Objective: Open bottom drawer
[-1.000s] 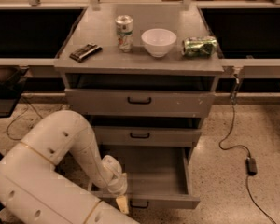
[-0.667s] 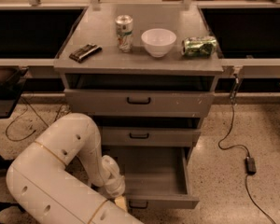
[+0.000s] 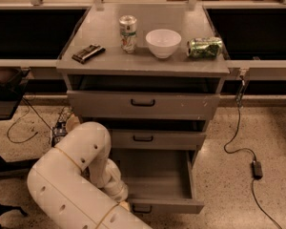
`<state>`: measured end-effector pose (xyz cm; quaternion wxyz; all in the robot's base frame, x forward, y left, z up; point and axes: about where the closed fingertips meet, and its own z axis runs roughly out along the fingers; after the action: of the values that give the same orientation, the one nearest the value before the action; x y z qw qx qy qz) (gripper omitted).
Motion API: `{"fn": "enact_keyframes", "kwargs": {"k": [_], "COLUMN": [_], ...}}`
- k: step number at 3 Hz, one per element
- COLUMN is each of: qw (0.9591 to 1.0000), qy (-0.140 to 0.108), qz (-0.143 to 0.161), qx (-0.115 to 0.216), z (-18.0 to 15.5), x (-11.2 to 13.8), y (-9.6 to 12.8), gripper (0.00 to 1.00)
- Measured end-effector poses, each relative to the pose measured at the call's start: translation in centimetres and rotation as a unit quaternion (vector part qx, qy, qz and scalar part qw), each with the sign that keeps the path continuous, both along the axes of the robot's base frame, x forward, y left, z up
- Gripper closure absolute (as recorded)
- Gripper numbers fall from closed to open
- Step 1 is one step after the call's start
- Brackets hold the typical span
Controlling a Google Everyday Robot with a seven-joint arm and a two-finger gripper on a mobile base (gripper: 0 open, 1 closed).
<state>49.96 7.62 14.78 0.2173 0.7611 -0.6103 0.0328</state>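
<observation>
- Camera view: the bottom drawer [image 3: 157,178] stands pulled well out of the cabinet, its plain grey inside showing, below the shut middle drawer [image 3: 148,138] and top drawer [image 3: 143,104].
- The gripper [image 3: 125,204] sits low at the drawer's front left corner, just beside the black handle [image 3: 141,208]; the white arm [image 3: 81,175] hides most of it, but it is free, not clamped on the handle.
- Risk, as I judge it: pulling further could run the drawer against its stop and jerk the cabinet, and the green can [image 3: 205,47] lying on its side could roll off.
- The bulky arm is folded close to the cabinet's left side; a careless withdrawal might bump the drawer or knock it partly back in.
- The grey cabinet top [image 3: 181,65] also holds an upright soda can [image 3: 128,33], a white bowl [image 3: 163,43] and a dark flat object [image 3: 88,53].
- The floor [image 3: 267,123] is speckled; a cable [image 3: 233,137] runs across it to a power adapter [image 3: 257,169].
</observation>
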Motion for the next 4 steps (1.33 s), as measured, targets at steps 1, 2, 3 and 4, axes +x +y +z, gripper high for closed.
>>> {"fn": "enact_keyframes", "kwargs": {"k": [1,2,3,4], "qw": [0.9994,0.9975,0.9971,0.9953], "qy": [0.027,0.052,0.057,0.075], "qz": [-0.005,-0.015,-0.015,-0.015], "qx": [-0.021,-0.046,-0.049,-0.059], "z": [0.1,0.8,0.8,0.7], "x": [-1.5,-3.8,-3.8,-4.8], "y": [-1.3,-3.2,-3.4,-4.0], "gripper": [0.00,0.00,0.00,0.00]}}
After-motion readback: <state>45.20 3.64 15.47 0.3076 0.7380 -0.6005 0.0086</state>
